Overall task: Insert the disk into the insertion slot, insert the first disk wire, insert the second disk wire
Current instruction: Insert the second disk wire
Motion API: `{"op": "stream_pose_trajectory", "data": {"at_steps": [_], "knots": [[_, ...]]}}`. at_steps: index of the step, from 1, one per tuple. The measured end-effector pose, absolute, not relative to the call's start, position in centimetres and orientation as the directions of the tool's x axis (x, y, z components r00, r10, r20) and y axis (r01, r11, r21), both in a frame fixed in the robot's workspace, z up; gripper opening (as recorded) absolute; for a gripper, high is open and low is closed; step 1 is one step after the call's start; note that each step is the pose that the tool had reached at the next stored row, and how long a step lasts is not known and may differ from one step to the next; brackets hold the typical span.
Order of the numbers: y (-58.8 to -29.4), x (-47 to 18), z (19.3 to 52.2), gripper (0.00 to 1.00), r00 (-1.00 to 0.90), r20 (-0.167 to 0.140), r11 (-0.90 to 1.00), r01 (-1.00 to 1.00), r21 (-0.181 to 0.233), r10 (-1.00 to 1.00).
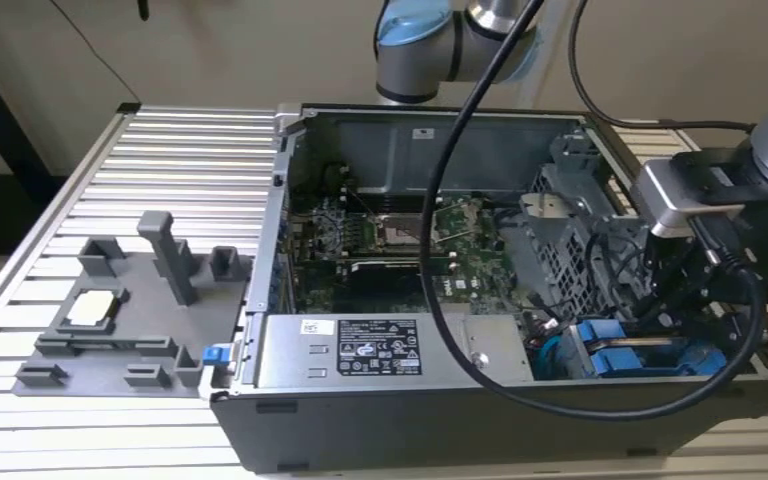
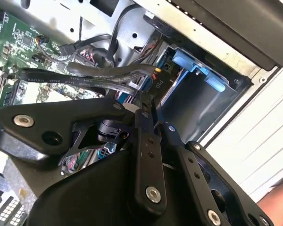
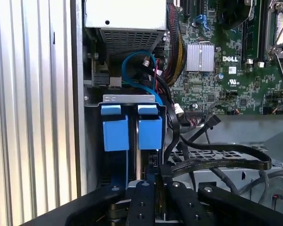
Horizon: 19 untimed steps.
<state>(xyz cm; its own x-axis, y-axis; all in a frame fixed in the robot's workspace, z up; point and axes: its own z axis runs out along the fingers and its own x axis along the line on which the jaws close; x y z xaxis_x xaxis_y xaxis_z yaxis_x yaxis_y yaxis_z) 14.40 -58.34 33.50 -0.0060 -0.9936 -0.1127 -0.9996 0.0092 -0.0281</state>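
I had the end effector [image 3: 153, 186] down inside the open computer case [image 1: 398, 425], at the insertion slot [image 3: 132, 100] with its blue fittings. Its fingers [image 2: 144, 127] were pressed together, seemingly pinching a black flat cable [image 3: 217, 165] at its connector. I judged the disk [image 1: 638, 358] already seated in its blue carrier, so a wire step was in hand. The plug needed squaring to its socket, hidden beneath the fingers.
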Motion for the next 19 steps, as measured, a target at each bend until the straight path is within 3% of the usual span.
{"op": "stream_pose_trajectory", "data": {"at_steps": [2, 4, 5, 12, 19], "knots": [[-58.3, 14.4, 33.4, 0.17, -0.006, -0.114, 0.009, -1.000, -0.028, -0.993], [-58.3, 14.4, 33.8, 0.23, -0.006, -0.115, 0.010, -1.000, -0.027, -0.993], [-58.3, 14.4, 34.2, 0.31, -0.006, -0.114, 0.010, -1.000, -0.027, -0.993], [-58.3, 14.4, 37.0, 0.31, -0.007, -0.114, 0.010, -1.000, -0.027, -0.993], [-58.3, 14.4, 37.2, 0.31, -0.010, -0.114, 0.011, -1.000, -0.013, -0.993]]}}
